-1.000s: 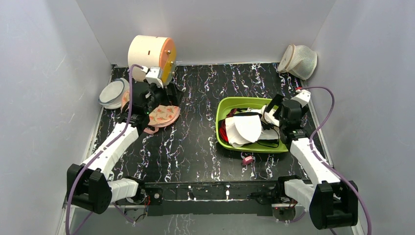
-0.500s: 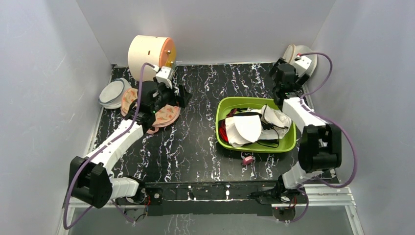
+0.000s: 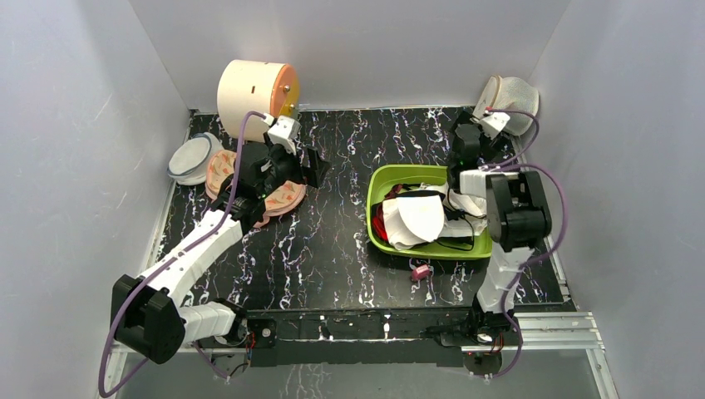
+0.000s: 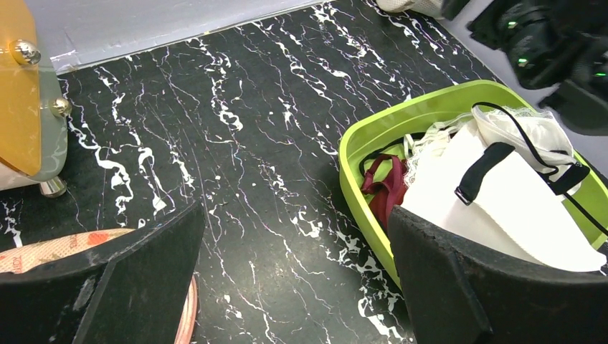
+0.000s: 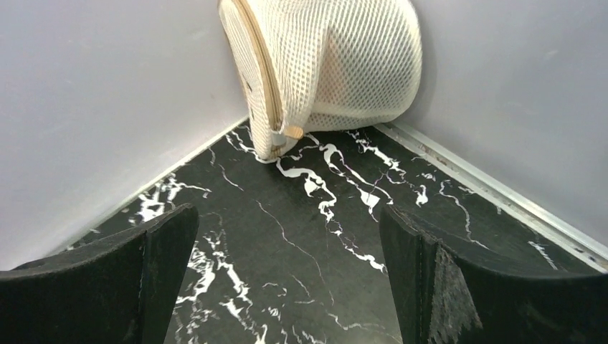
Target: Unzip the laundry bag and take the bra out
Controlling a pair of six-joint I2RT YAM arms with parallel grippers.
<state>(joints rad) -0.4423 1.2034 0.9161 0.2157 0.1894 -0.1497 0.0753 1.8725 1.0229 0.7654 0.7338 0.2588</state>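
Observation:
The laundry bag [image 3: 509, 101], a white mesh dome, stands on edge in the back right corner against the walls. In the right wrist view the laundry bag [image 5: 330, 72] shows its tan zipper rim, shut, with the pull tab [image 5: 284, 132] low near the floor. The bra is hidden; no orange cups show. My right gripper [image 3: 478, 129] is open and empty, a short way in front of the bag, as its own view [image 5: 287, 244] shows. My left gripper [image 3: 309, 169] is open and empty above the black floor, also seen in its own view [image 4: 297, 244].
A green tub [image 3: 378, 224] holds white garments with black trim [image 4: 502, 208] and a dark red item. A pink flamingo pouch [image 3: 278, 198] lies under my left arm. A grey-rimmed white disc [image 3: 191, 158], a cream drum with orange lid [image 3: 253, 87] and a small pink item [image 3: 421, 271] are also present.
My right arm swung from the green tub to the back right corner and now faces the laundry bag. My left gripper shifted slightly right.

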